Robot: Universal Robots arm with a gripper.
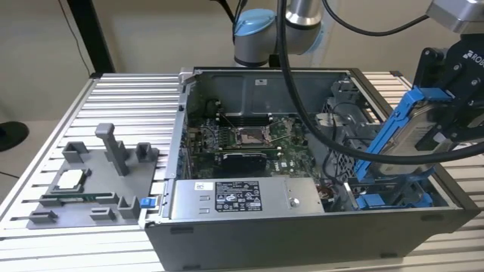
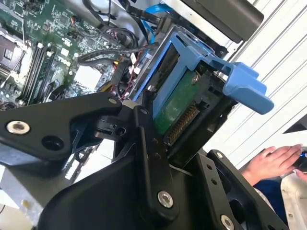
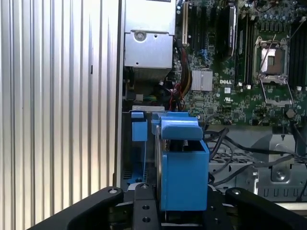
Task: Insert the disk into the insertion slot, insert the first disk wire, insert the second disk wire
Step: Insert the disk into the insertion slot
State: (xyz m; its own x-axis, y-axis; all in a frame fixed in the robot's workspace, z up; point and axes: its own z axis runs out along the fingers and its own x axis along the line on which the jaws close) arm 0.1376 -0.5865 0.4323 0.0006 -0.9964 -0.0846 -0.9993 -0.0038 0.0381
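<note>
Robot lab: slotted aluminium bench (image 1: 128, 96), opened computer case (image 1: 302, 241)

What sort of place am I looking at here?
Probably a robotics lab bench for computer assembly: a grey-and-blue robot arm whose black hand grips a blue-framed silver hard drive, above an open dark-grey metal computer case on a ribbed aluminium table.

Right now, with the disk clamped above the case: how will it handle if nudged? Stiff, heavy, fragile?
Probably rigid and heavy for its size: the disk shows a metal body. Its blue carrier looks like thin plastic, so it may flex if pushed. The green circuit board lies bare beside the gripper, so likely easy to scratch.
</note>
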